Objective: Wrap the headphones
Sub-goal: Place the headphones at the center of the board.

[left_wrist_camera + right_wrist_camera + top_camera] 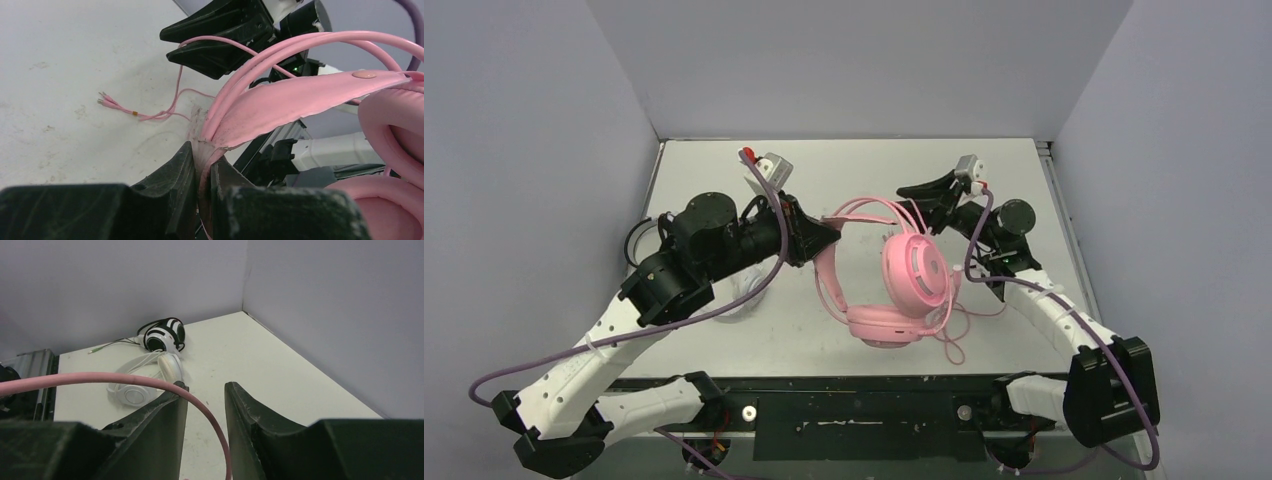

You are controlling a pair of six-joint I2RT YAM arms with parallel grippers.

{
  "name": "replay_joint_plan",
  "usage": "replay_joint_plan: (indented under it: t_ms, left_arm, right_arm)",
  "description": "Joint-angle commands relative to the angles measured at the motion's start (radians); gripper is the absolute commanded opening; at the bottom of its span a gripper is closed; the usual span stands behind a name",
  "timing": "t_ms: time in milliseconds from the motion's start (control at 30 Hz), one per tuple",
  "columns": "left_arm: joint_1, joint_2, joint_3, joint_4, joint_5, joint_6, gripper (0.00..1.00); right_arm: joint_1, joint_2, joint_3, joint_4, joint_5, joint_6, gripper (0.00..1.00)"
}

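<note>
Left hand pinches the pink headset tight by its headband; right hand, just beside that headset, stands part open, pink cable passing ungripped between its fingers.

A scuffed white table inside grey walls.

Glossy plastic pink headset, frayed matt headband padding; scuffed matt table; dull black jaws.

white table | on it: white headset; black-and-white headset; pink cable
</note>
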Motion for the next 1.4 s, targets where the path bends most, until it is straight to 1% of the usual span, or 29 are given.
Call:
replay_joint_plan:
  t_ms: [0, 133, 367, 433, 567, 667, 733, 867, 933, 1000, 1067, 1133, 1200, 1233, 1300, 1333, 1367]
  left_arm:
    - [0.008, -0.021, 0.080, 0.173, -0.052, -0.216, 0.00]
    - [0.011, -0.035, 0.079, 0.202, -0.156, -0.302, 0.00]
    - [0.038, -0.012, 0.070, 0.229, -0.256, -0.468, 0.00]
    - [0.072, -0.002, 0.053, 0.244, -0.281, -0.548, 0.00]
    - [0.193, 0.040, 0.043, 0.269, -0.229, -0.688, 0.00]
    - [0.234, 0.071, 0.027, 0.285, -0.220, -0.730, 0.00]
    - [0.248, 0.098, 0.025, 0.310, -0.214, -0.739, 0.00]
    - [0.279, 0.126, 0.006, 0.385, -0.240, -0.781, 0.00]
    - [0.289, 0.144, 0.009, 0.419, -0.270, -0.787, 0.00]
    - [0.304, 0.175, 0.044, 0.403, -0.288, -0.782, 0.00]
    - [0.310, 0.202, 0.061, 0.394, -0.310, -0.773, 0.00]
    - [0.316, 0.220, 0.038, 0.433, -0.331, -0.793, 0.00]
    - [0.333, 0.239, 0.027, 0.486, -0.335, -0.787, 0.00]
    - [0.336, 0.249, 0.035, 0.487, -0.351, -0.774, 0.00]
    - [0.336, 0.262, 0.052, 0.478, -0.405, -0.745, 0.00]
    - [0.336, 0.268, 0.063, 0.477, -0.446, -0.712, 0.00]
    - [0.336, 0.278, 0.086, 0.439, -0.487, -0.659, 0.00]
  right_arm:
    - [0.006, 0.049, -0.018, 0.241, -0.091, 0.148, 0.34]
    - [0.038, 0.081, -0.049, 0.300, -0.077, 0.181, 0.34]
    - [0.173, 0.094, -0.127, 0.314, 0.052, 0.121, 0.34]
    - [0.212, 0.100, -0.151, 0.337, 0.102, 0.127, 0.35]
    - [0.291, 0.087, -0.212, 0.380, 0.222, 0.134, 0.35]
    - [0.387, 0.064, -0.269, 0.363, 0.376, 0.078, 0.33]
    - [0.447, 0.075, -0.320, 0.414, 0.436, 0.054, 0.33]
    - [0.496, 0.081, -0.351, 0.465, 0.461, 0.075, 0.29]
    - [0.528, 0.070, -0.368, 0.464, 0.484, 0.048, 0.27]
    - [0.550, 0.076, -0.384, 0.493, 0.499, 0.042, 0.24]
    - [0.566, 0.103, -0.387, 0.529, 0.482, 0.077, 0.23]
    - [0.584, 0.117, -0.371, 0.544, 0.457, 0.119, 0.23]
    - [0.624, 0.113, -0.311, 0.449, 0.458, 0.100, 0.27]
    - [0.651, 0.105, -0.277, 0.358, 0.481, 0.075, 0.29]
    - [0.691, 0.081, -0.221, 0.215, 0.512, 0.028, 0.29]
    - [0.705, 0.064, -0.198, 0.165, 0.523, 0.023, 0.29]
    - [0.716, 0.047, -0.175, 0.115, 0.535, 0.021, 0.30]
